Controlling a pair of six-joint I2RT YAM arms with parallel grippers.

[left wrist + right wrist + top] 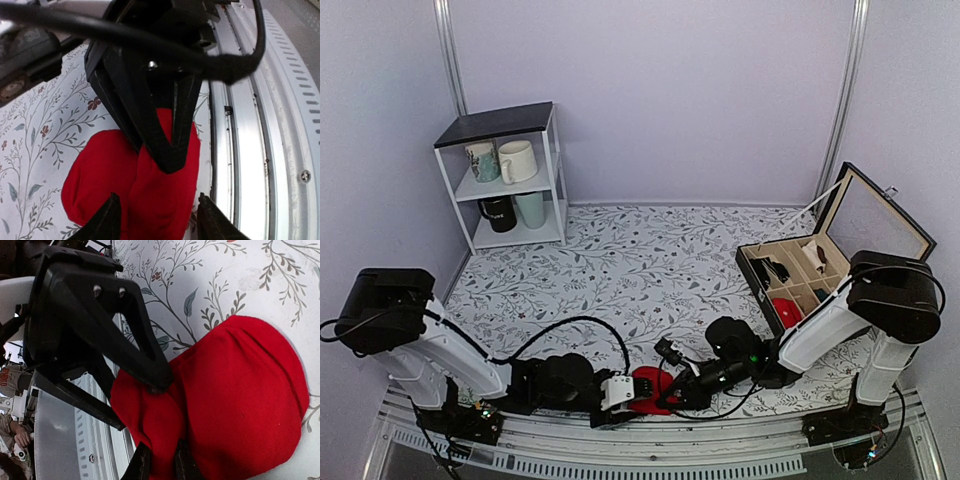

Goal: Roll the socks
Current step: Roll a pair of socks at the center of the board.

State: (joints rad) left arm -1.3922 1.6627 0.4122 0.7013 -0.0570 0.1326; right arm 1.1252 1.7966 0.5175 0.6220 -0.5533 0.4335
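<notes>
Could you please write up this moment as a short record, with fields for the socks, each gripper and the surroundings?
socks: red, bunched on the table near its front edge, between the two grippers
left gripper: open, jaws either side of the socks
right gripper: shut, jaws pinching a fold of the socks
box: at the right, lid open, a red bundle in one compartment
shelf: back left, holding mugs

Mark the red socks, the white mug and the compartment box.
socks [648, 390], top view, middle of the red bundle.
white mug [518, 161], top view, its side.
box [875, 218], top view, inside of the open lid.
</notes>
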